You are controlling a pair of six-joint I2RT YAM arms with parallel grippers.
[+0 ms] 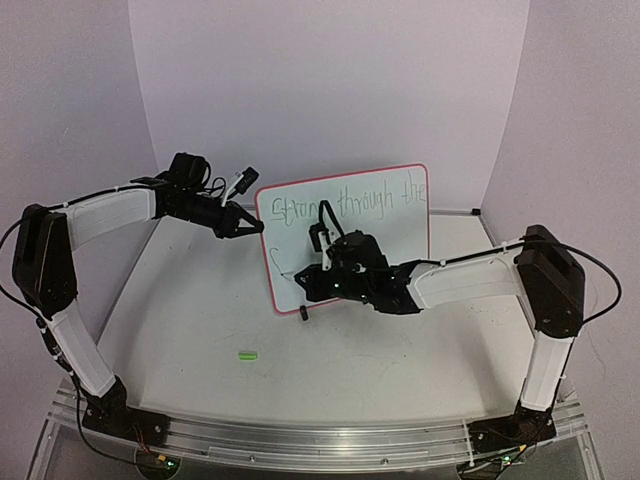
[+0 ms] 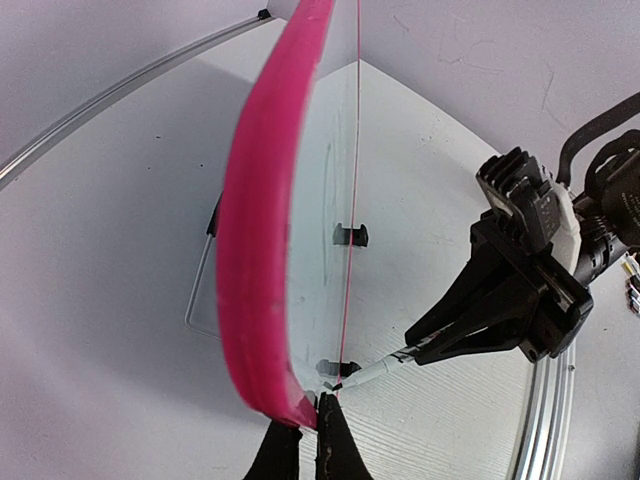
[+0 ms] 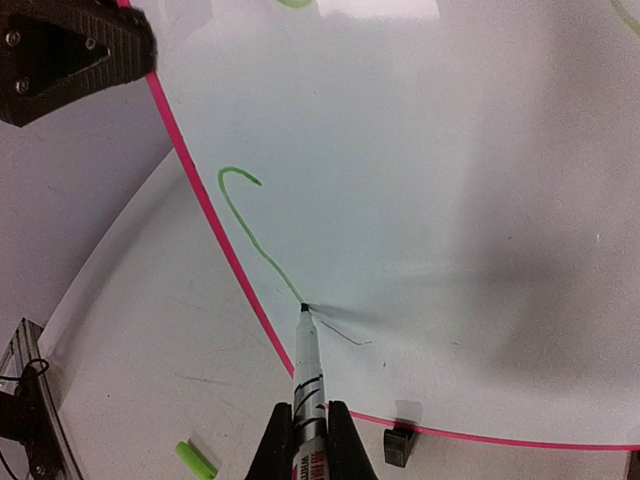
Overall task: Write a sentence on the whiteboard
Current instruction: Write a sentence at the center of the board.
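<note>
- Whiteboard (image 1: 395,240) stands upright at mid-table (image 1: 200,320), with green writing along its top. The left gripper (image 1: 254,228) is clamped on its left edge. The right gripper (image 1: 318,280) grasps a marker (image 1: 296,272) at the lower left face. A green cap (image 1: 248,354) lies in front, apart.
- Left wrist: fingers (image 2: 338,455) pinch the whiteboard's pink frame (image 2: 255,250), seen edge-on.
- Right wrist: fingers (image 3: 345,450) are clenched on the marker, its tip touching the whiteboard at the end of a green stroke (image 3: 245,225). A black clip foot (image 3: 398,445) sits under the frame.
</note>
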